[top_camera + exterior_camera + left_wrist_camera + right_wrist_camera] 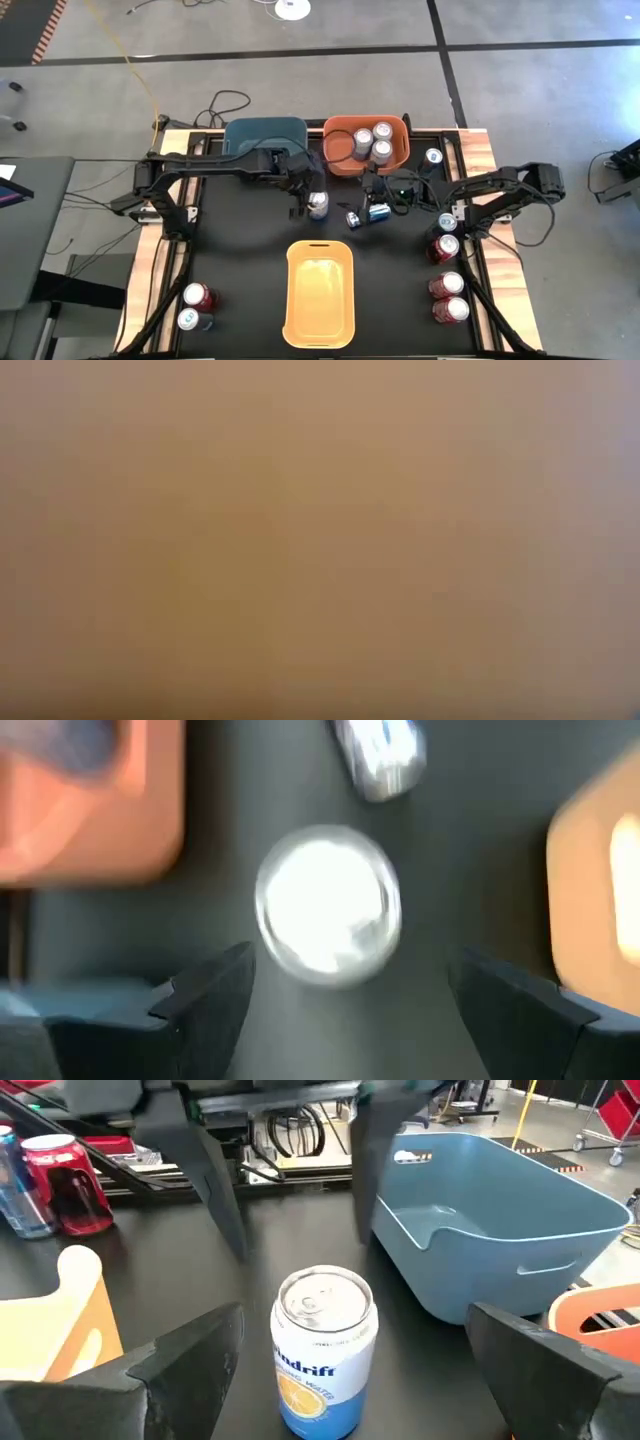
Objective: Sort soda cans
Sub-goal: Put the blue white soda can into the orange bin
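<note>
A blue soda can (318,205) with a silver top (328,905) stands upright on the black table top between the bins. My left gripper (310,203) hangs open just above it, pointing steeply down. Its two fingers (215,1190) stand either side of the can without touching it. My right gripper (355,1315) reaches in almost level from the table's right, open. The same can (322,1370) stands just ahead of its fingertips. Another can (380,210) lies on its side under the right arm.
At the far edge stand a blue bin (265,135) and an orange bin (398,160) holding three silver cans. A yellow bin (320,290) sits at the near middle. Red and blue cans (447,285) line the right edge; two cans (197,305) stand near left. The low view shows only a tan blur.
</note>
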Robot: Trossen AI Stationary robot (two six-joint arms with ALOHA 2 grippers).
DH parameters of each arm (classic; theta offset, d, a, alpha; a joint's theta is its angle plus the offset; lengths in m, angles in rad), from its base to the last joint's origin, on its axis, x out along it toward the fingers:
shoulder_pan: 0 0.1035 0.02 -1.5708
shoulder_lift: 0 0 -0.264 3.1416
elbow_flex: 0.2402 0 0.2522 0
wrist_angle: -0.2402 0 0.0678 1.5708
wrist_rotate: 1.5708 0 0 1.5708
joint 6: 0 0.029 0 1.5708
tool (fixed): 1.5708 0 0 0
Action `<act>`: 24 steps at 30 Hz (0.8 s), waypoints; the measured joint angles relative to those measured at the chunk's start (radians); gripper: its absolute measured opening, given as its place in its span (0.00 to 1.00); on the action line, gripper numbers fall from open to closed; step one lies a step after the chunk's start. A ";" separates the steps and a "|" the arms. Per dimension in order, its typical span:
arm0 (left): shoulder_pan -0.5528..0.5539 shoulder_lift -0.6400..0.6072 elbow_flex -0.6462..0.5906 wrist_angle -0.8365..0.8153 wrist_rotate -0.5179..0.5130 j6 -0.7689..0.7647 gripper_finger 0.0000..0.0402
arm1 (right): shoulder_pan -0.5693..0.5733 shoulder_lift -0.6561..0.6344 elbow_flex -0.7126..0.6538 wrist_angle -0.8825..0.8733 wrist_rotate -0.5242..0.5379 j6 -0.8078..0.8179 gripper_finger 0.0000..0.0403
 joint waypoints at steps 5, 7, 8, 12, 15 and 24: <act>-0.006 -0.004 -0.009 -0.091 -0.007 -0.046 0.79 | -0.002 0.100 0.029 0.042 0.001 0.021 0.99; -0.011 -0.004 -0.023 -0.087 -0.034 -0.048 0.79 | -0.002 0.154 0.060 0.040 0.001 0.017 0.99; -0.013 -0.003 -0.034 -0.071 -0.053 -0.046 0.78 | -0.001 0.184 0.079 0.037 0.001 0.015 0.99; -0.013 -0.003 -0.081 0.009 -0.084 -0.038 0.77 | 0.008 0.260 0.146 0.016 -0.001 0.009 0.99; -0.004 -0.003 -0.100 0.057 -0.091 -0.021 0.77 | 0.008 0.287 0.181 -0.013 -0.003 0.006 0.99; 0.005 0.005 -0.146 0.183 -0.086 0.008 0.77 | 0.006 0.368 0.305 -0.165 -0.003 0.004 0.99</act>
